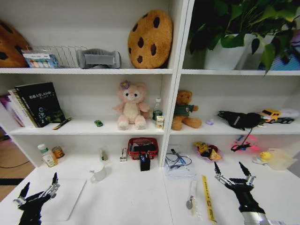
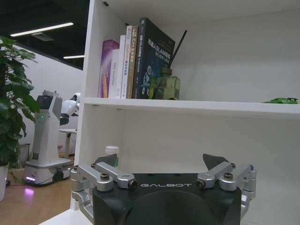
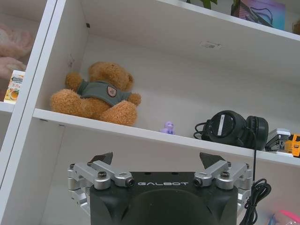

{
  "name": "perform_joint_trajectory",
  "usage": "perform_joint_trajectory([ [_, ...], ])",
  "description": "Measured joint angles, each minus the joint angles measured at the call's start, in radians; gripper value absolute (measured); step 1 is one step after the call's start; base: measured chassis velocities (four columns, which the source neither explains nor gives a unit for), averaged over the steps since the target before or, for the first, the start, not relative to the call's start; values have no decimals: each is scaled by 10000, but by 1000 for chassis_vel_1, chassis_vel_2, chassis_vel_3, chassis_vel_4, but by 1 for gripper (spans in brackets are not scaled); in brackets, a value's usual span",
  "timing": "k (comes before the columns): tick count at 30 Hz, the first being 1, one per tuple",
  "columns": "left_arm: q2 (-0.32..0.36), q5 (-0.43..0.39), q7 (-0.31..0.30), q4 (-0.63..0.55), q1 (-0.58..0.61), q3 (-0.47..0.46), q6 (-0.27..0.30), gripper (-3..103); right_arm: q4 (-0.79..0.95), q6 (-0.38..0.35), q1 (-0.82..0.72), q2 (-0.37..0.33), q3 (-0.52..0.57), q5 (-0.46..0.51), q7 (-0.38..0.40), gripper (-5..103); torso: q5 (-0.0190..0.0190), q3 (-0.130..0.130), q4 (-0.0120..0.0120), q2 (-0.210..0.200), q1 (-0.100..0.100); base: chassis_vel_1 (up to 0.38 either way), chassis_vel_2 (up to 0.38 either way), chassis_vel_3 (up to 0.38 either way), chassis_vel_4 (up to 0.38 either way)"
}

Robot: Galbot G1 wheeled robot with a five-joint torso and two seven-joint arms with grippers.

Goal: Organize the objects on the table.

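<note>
The silver laptop (image 1: 63,199) lies closed on the white table (image 1: 131,201) at the front left. My left gripper (image 1: 40,183) hovers open over the laptop's near left corner. The tiny green toy car (image 1: 98,123) sits on the middle shelf beside a pink plush, and it also appears at the shelf edge (image 2: 281,100) in the left wrist view. A spoon (image 1: 192,190) lies on the table right of centre, next to the yellow ruler (image 1: 206,199). My right gripper (image 1: 228,167) stands open just right of the ruler, holding nothing.
A white mug (image 1: 98,173), a red basket (image 1: 143,147) and small bottles (image 1: 49,157) stand along the table's back. Cables (image 1: 177,161) and toys (image 1: 208,151) crowd the lower right shelf bay. Books (image 1: 37,104), a teddy bear (image 1: 183,111) and headphones (image 1: 239,119) occupy the middle shelf.
</note>
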Motion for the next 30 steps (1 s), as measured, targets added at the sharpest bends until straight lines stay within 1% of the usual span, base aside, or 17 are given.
perform_joint_trajectory([
  [18, 0, -1, 0, -2, 0, 0, 0, 100, -1, 0, 1, -1, 0, 0, 1, 100, -1, 0, 0, 0, 0, 6, 5, -3, -3],
  [30, 0, 0, 0, -2, 0, 0, -3, 100, -1, 0, 1, -1, 0, 0, 1, 100, -1, 0, 1, 0, 0, 36, 36, -43, -32],
])
